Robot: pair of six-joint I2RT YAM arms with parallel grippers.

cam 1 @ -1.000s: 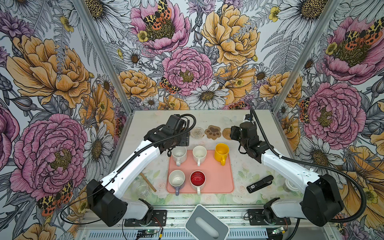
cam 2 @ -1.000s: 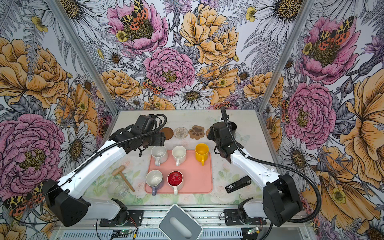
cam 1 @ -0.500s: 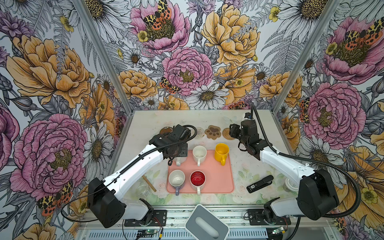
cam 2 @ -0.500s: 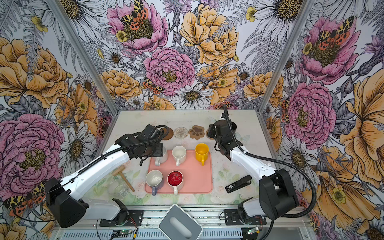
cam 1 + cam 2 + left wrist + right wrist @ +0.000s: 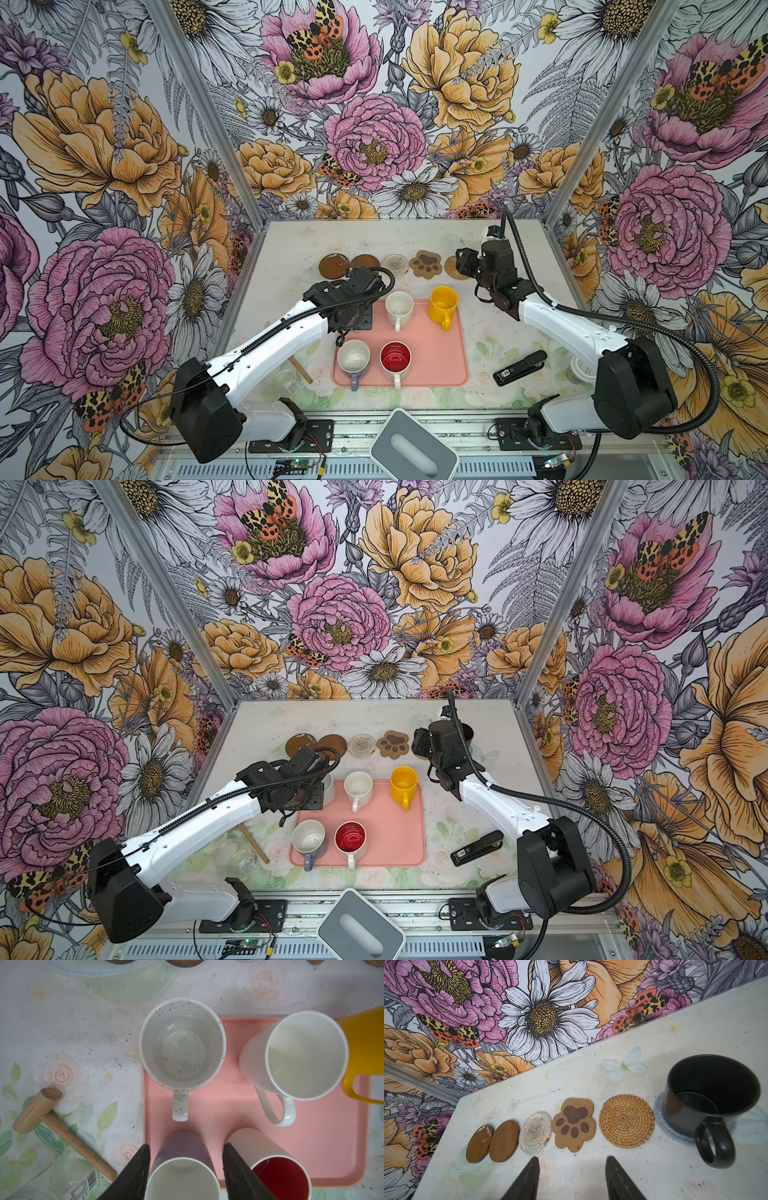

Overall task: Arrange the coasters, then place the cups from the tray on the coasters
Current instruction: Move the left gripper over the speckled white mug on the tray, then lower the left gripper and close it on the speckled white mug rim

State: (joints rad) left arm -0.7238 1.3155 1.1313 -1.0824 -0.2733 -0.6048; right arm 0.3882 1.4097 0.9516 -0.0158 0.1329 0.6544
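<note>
Coasters [image 5: 392, 744] sit in one row at 12 o'clock from the pink tray [image 5: 432, 361]. There are two brown discs [image 5: 333, 265] touching each other, then the whitish woven round [image 5: 395, 264], the paw-print one [image 5: 425, 264] and the rattan round [image 5: 451, 268]. The grey-blue coaster [image 5: 660, 1120] ends the row on the 3 o'clock side, with the black mug [image 5: 712, 1093] standing upright on it.

Five more are on the tray, all upright:
- speckled white mug [image 5: 182, 1043] in the 10 o'clock corner
- plain white mug [image 5: 399, 306] at 12
- yellow mug [image 5: 444, 305] at 2
- lavender mug [image 5: 353, 359] at 7
- red-inside mug [image 5: 395, 360] at 6

Left gripper [image 5: 186, 1147] hangs over the tray's 10 o'clock corner, above the speckled mug, jaws roughly half apart and gripping nothing. In the left wrist view the lavender mug shows between the fingers [image 5: 135, 1174], but I can't tell if they reach down to it.

Right gripper [image 5: 572, 1159] is up by the rattan round, at 1 o'clock from the tray. Its jaws are parted too, nothing in them, just bare table [image 5: 654, 1167] underneath.

Wooden mallet [image 5: 37, 1109] and glass jar [image 5: 286, 378] lie at 8 o'clock from the tray, and a black stapler [image 5: 519, 368] at 4.
</note>
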